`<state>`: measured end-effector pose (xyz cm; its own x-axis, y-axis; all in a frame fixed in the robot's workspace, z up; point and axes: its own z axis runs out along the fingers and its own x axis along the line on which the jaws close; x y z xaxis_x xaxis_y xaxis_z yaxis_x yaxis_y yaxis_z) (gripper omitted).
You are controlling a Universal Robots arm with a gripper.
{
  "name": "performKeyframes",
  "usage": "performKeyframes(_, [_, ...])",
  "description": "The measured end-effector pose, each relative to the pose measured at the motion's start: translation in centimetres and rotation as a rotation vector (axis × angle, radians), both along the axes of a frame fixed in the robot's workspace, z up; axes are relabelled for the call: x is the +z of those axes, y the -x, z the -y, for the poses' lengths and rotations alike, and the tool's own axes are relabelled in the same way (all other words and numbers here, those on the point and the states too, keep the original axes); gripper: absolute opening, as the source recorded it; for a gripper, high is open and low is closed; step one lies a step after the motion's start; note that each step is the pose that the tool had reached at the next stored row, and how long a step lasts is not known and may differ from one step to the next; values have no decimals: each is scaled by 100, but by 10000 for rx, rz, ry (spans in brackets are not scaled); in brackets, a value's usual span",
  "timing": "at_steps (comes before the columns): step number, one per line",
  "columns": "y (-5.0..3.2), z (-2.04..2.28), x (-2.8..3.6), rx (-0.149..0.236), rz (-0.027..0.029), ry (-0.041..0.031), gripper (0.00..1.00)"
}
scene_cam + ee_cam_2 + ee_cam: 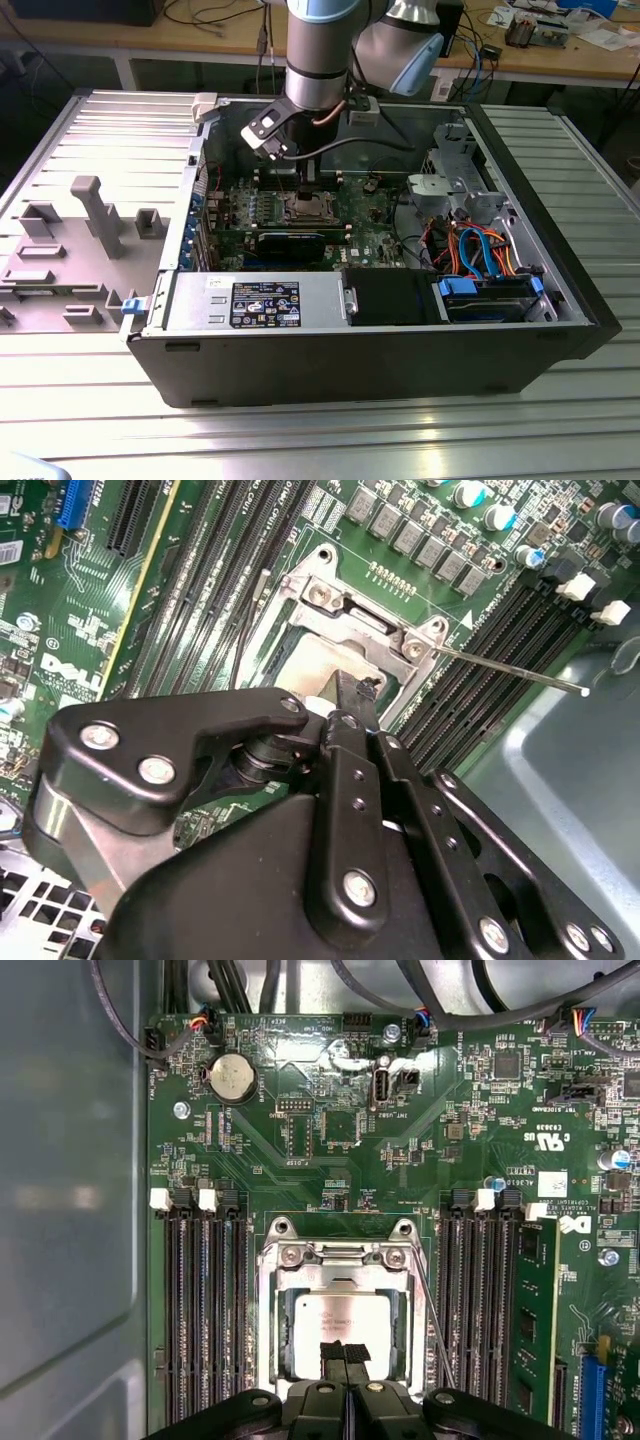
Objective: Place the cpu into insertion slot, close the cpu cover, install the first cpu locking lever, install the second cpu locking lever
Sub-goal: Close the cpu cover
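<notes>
The cpu sits framed by the cpu cover, one edge hidden behind the hand, its fingers pressed together.

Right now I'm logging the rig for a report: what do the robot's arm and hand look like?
The arm is a silver-grey tube with light blue joint caps. A black cable loops from its wrist. The hand is black, built of angular linked plates fastened with silvery screws, and tapers to two narrow flat fingertips.
</notes>
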<state>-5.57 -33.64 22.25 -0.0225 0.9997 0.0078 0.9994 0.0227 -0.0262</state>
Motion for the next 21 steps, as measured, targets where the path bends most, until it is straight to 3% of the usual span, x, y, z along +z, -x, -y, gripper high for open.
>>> performKeyframes(10, [-1, 0, 48, 0, 0, 1, 11])
performKeyframes(21, [0, 0, 157, 0, -1, 1, 11])
